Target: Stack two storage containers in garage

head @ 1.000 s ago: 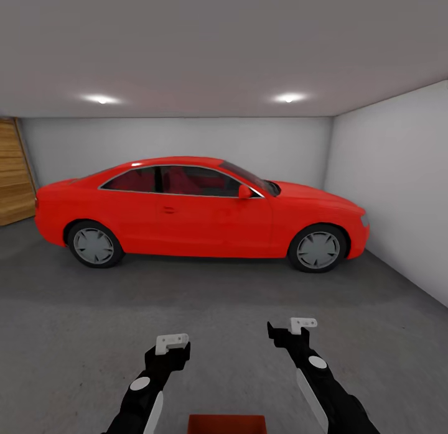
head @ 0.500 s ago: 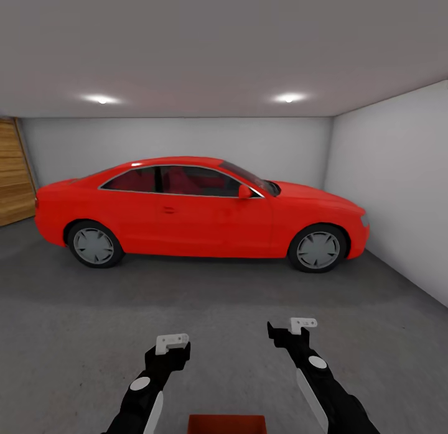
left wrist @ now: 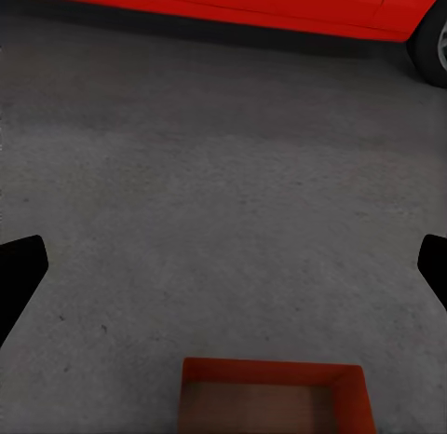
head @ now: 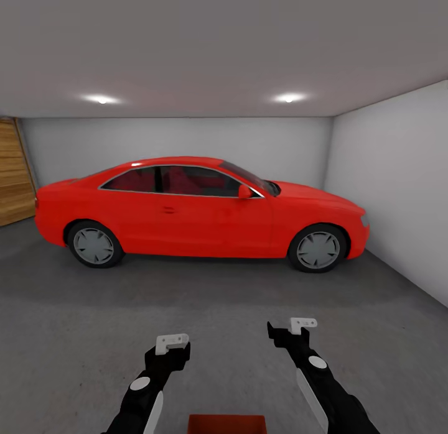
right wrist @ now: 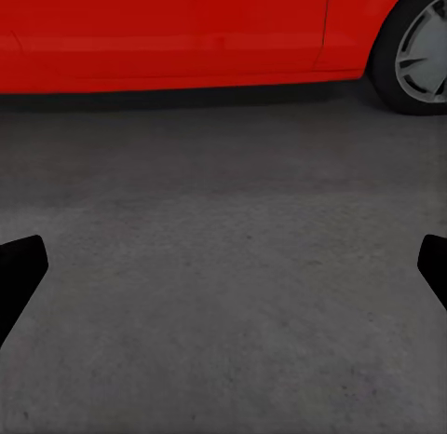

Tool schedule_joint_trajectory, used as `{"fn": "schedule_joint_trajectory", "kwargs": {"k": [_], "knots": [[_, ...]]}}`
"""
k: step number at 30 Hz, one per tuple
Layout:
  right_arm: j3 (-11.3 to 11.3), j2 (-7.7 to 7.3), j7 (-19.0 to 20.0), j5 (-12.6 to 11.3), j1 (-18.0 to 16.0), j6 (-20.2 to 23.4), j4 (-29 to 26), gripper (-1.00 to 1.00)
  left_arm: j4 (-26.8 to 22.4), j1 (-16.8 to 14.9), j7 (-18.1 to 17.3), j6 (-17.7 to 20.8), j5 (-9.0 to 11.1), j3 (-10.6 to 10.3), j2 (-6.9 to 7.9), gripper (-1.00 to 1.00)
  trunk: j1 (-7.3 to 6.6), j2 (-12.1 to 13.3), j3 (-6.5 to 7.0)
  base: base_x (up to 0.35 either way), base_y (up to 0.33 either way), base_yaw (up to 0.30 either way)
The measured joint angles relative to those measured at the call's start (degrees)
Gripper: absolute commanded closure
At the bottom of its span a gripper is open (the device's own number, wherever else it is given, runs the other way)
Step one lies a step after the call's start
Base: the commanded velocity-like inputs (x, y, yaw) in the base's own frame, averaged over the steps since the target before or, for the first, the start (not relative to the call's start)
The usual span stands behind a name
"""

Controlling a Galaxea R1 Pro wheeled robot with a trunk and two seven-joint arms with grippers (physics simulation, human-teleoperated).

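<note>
Black arms, white pincer tips

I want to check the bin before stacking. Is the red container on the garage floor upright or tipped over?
Upright. The storage container sits flat on the grey floor with its open top facing up and its inner bottom visible.

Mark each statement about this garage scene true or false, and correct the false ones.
1. A storage container sits on the concrete floor. True.
2. The left gripper grips the container. False: its fingers are spread and empty.
3. The red car is parked side-on ahead of the robot. True.
4. The right gripper holds a second container. False: it is open and holds nothing.
5. The floor is light wood planks. False: it is dark grey concrete.
</note>
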Motion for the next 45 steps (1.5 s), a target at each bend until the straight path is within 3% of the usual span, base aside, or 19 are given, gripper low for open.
{"fn": "schedule_joint_trajectory", "kwargs": {"k": [29,45], "knots": [[0.0,0.0,0.0,0.1,0.0,-0.3,0.0,-1.0,0.0,0.0,-0.3,-0.3,-0.1,0.1,0.0,-1.0,0.0,0.0,0.0,0.0,0.0,0.0],[-0.1,-0.01,0.0,-0.1,0.0,-0.5,0.0,-1.0,0.0,0.0,-0.2,-0.3,-0.1,0.2,0.02,-1.0,0.0,0.0,0.0,0.0,0.0,-0.28]]}}
